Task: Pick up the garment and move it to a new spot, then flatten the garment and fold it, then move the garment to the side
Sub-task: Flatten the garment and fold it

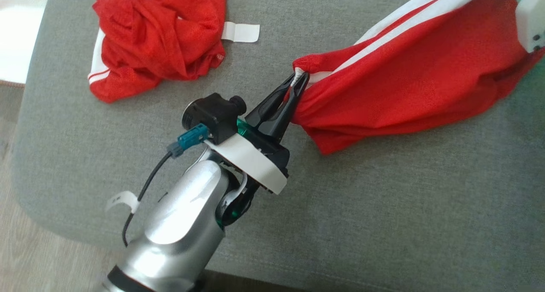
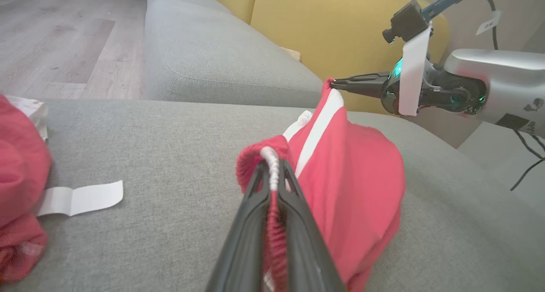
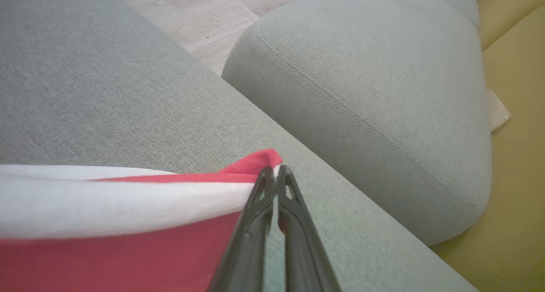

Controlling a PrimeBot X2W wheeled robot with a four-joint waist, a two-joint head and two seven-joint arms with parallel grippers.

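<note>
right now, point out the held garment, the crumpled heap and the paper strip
held red garment (image 1: pixel 404 87), head view, red panel
crumpled red garment (image 1: pixel 157 36), head view, heap's middle
white paper strip (image 1: pixel 240 32), head view, its middle

**PrimeBot X2W: arm and claw fittings**

Left claw (image 1: pixel 299 76): two long black fingers (image 1: pixel 269 104), tapering to thin tips, with slotted cut-outs along the inner edges. White flat mounting plate (image 1: pixel 249 158) behind. Black boxy wrist camera (image 1: pixel 213 113) with a round lens barrel. Teal plug (image 1: pixel 193 136) on a thin black cable (image 1: pixel 142 190), tagged with a white label (image 1: pixel 122 200). Green glow (image 1: pixel 242 127) at the wrist joint. Forearm shell (image 1: pixel 183 219) in glossy silver, rounded, with a black collar (image 1: pixel 127 279) at the base.

Right claw (image 2: pixel 334 84): matching black fingers, white bracket (image 2: pixel 413 70), black camera block (image 2: pixel 406 21) and blue connector (image 2: pixel 443 2). Silver casing (image 2: pixel 489 70) with small dark markings. Loose black leads (image 2: pixel 528 164) beneath.
</note>
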